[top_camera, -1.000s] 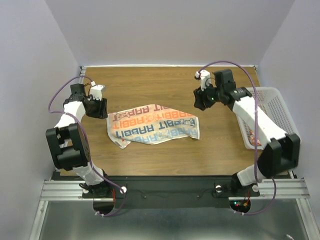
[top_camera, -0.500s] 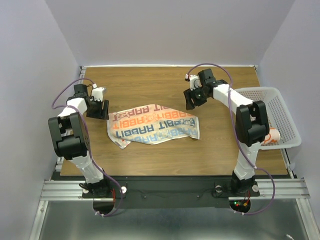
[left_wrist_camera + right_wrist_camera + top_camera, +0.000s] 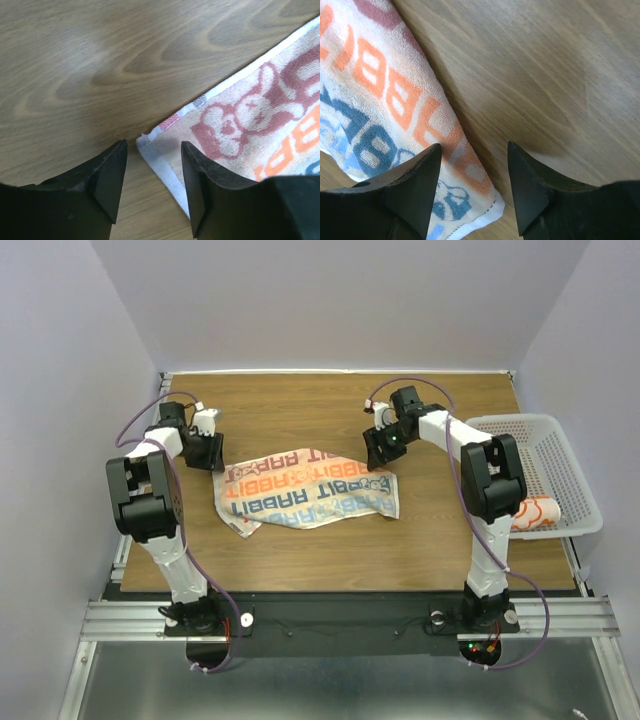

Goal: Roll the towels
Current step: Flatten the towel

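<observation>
On the counter [image 3: 300,405] lies a flat towel [image 3: 305,490]; the left end effector [image 3: 152,146] and right end effector [image 3: 474,145] hover spread over its far corners.

Rolled towel [image 3: 537,512] in basket [image 3: 562,458], partly behind right arm [image 3: 495,478]

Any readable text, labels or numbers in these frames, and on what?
"RABBIT": repeated in orange and blue rows on the flat towel.
Rolled towel in the basket: print too small to read.
Nothing else legible.
</observation>
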`<state>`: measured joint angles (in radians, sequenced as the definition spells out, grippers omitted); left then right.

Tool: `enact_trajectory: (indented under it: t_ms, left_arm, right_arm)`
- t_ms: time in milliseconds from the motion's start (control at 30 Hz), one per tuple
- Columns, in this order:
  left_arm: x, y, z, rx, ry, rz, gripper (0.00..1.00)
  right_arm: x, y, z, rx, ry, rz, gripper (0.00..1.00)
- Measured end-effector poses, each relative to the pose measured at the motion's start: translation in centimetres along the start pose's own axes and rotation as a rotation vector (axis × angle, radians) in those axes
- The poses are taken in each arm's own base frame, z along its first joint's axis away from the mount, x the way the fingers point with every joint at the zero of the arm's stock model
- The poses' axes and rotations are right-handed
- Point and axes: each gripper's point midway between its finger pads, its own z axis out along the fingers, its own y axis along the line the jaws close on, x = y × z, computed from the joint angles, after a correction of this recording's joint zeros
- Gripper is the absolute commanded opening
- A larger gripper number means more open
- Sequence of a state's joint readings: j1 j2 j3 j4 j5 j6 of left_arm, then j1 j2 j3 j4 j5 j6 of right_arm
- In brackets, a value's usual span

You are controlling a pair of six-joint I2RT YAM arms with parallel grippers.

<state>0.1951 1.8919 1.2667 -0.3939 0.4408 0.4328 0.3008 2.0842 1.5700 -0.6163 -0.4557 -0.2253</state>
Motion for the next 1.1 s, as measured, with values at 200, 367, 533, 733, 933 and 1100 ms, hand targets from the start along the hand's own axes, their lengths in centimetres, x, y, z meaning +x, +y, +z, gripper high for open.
enact_trajectory:
  t_ms: [200, 367, 533, 733, 933, 1100]
  left_arm:
    - [0.0, -1.1, 0.5, 0.019, 0.006, 0.010, 0.12]
    - [-0.1, -1.6, 0.9, 0.050, 0.018, -0.013, 0.00]
    - [-3.7, -1.2, 0.8, 0.064, -0.025, -0.010, 0.00]
    - [-10.7, -2.1, -2.8, 0.089, -0.182, 0.075, 0.00]
    - [-8.0, -4.7, -5.8, 0.135, -0.173, 0.153, 0.00]
    - [-2.4, -6.0, -4.9, 0.172, -0.076, 0.151, 0.00]
  right_arm:
    - [0.9, 0.2, 0.3, -0.019, 0.024, -0.009, 0.15]
    - [1.2, -0.1, 1.1, -0.027, 0.041, 0.003, 0.01]
    - [-2.9, -1.3, 0.0, 0.007, -0.033, -0.022, 0.00]
    - [-7.4, -0.8, -4.8, 0.075, -0.169, -0.184, 0.01]
    - [0.2, 6.3, -5.6, 0.061, -0.073, -0.486, 0.02]
    - [12.9, 10.7, -0.9, -0.065, 0.201, -0.701, 0.58]
